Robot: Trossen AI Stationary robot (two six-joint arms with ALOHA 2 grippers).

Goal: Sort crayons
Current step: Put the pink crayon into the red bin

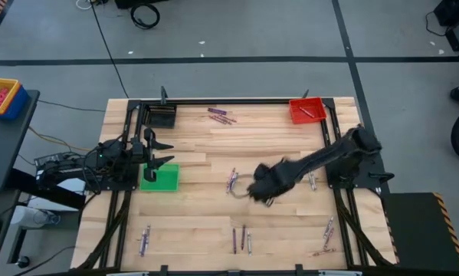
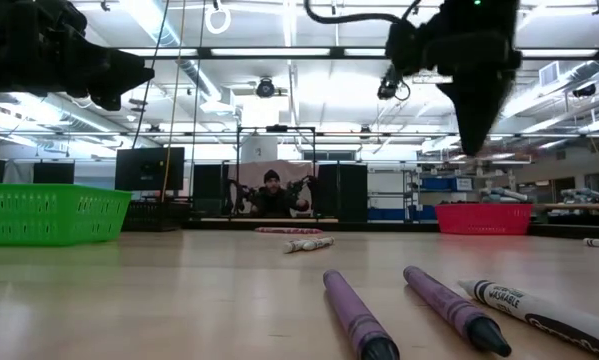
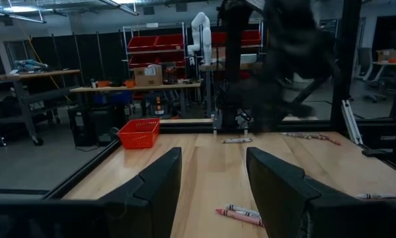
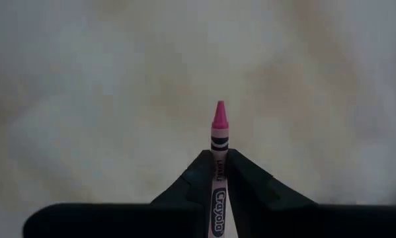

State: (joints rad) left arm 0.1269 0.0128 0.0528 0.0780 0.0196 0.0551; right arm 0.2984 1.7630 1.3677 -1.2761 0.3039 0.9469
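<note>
Your right gripper (image 4: pixel 219 173) is clamped on a pink crayon (image 4: pixel 218 149), well away from the red bin (image 1: pixel 306 111); your left gripper (image 3: pixel 211 175) waits, fingers apart.

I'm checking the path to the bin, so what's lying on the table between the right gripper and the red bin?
High view: bare wood, mostly, between right gripper, shut on a pink crayon, and red bin; the arm's own links overhang part of it.

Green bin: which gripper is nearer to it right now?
Left. The left gripper hovers at the green bin's edge, open. The right gripper is mid-table, well away from it, shut on a pink crayon.
</note>
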